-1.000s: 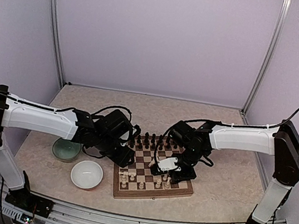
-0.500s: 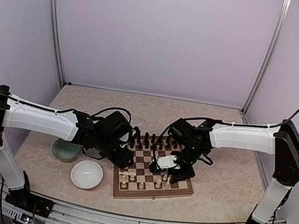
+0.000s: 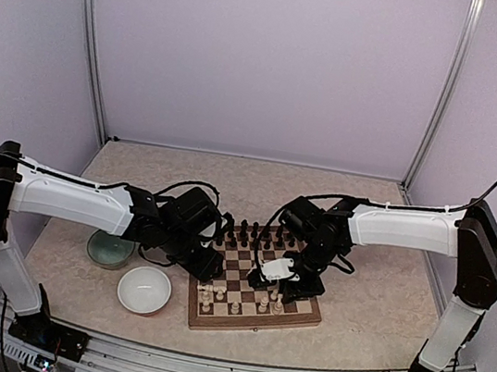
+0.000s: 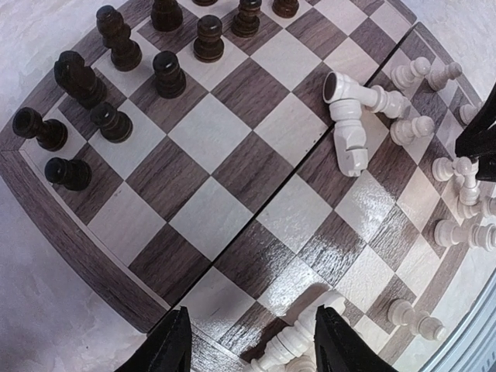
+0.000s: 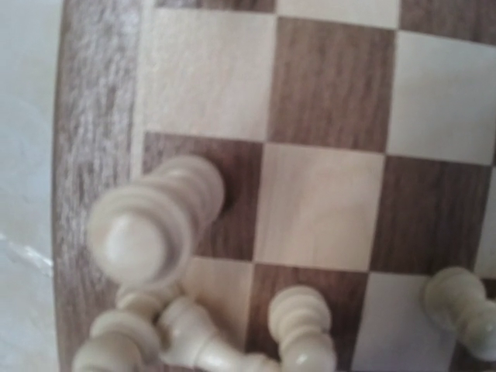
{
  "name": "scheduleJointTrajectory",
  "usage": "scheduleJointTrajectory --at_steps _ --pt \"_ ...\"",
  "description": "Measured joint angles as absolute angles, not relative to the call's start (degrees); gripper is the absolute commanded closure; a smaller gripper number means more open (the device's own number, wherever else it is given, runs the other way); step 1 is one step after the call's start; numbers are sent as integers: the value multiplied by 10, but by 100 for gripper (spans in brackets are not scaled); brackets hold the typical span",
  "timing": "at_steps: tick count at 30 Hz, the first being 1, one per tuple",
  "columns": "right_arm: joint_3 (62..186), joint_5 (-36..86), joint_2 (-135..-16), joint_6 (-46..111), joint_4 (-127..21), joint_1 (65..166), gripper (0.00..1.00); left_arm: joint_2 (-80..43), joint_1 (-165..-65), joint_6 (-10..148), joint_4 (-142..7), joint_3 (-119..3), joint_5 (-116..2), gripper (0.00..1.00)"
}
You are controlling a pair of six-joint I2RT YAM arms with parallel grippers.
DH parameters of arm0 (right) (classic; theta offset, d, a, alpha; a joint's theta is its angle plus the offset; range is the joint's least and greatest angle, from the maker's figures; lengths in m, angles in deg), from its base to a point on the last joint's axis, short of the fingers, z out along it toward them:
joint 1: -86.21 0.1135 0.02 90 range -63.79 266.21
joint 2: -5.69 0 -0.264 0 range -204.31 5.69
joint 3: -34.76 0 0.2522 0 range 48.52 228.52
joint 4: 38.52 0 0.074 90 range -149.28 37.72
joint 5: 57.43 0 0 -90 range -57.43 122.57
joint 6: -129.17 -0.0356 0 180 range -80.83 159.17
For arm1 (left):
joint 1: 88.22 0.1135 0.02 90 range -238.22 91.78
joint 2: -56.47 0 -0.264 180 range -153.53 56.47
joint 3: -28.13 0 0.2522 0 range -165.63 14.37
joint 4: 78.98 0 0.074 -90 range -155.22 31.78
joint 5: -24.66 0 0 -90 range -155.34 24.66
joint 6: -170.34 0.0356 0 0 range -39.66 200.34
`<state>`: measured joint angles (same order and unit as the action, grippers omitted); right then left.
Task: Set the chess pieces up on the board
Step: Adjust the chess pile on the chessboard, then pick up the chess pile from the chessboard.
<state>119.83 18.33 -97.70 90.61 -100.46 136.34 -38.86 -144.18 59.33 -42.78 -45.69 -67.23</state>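
We see the board (image 4: 186,209) on the bench (image 3: 372,298), dark chess pieces (image 4: 77,77) standing along its far rows and cream chess pieces (image 4: 349,116), some toppled, on its near rows; the left end effector (image 4: 252,329) hangs open above fallen cream ones, and the right end effector's state we cannot tell.

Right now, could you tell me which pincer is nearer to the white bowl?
Left. The left pincer hangs over the board's left edge, near the white bowl; the right pincer is over the board's right half.
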Motion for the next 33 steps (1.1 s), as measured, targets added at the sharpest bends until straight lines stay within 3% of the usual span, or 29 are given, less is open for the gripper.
scheduleJointTrajectory --at_steps 12,22,26,28,33 --pt "1197 192 -973 902 -1011 1363 96 -389 -1442 593 -428 -457 -672 45" --pt "1181 199 -944 890 -1008 1348 98 -389 -1458 594 -429 -459 -678 46" --pt "1176 188 -919 877 -1006 1338 89 -384 -1499 600 -434 -460 -697 46" --pt "1171 175 -897 868 -999 1327 77 -380 -1533 600 -433 -472 -716 46" --pt "1147 150 -808 835 -960 1264 59 -385 -1613 601 -437 -543 -751 47"
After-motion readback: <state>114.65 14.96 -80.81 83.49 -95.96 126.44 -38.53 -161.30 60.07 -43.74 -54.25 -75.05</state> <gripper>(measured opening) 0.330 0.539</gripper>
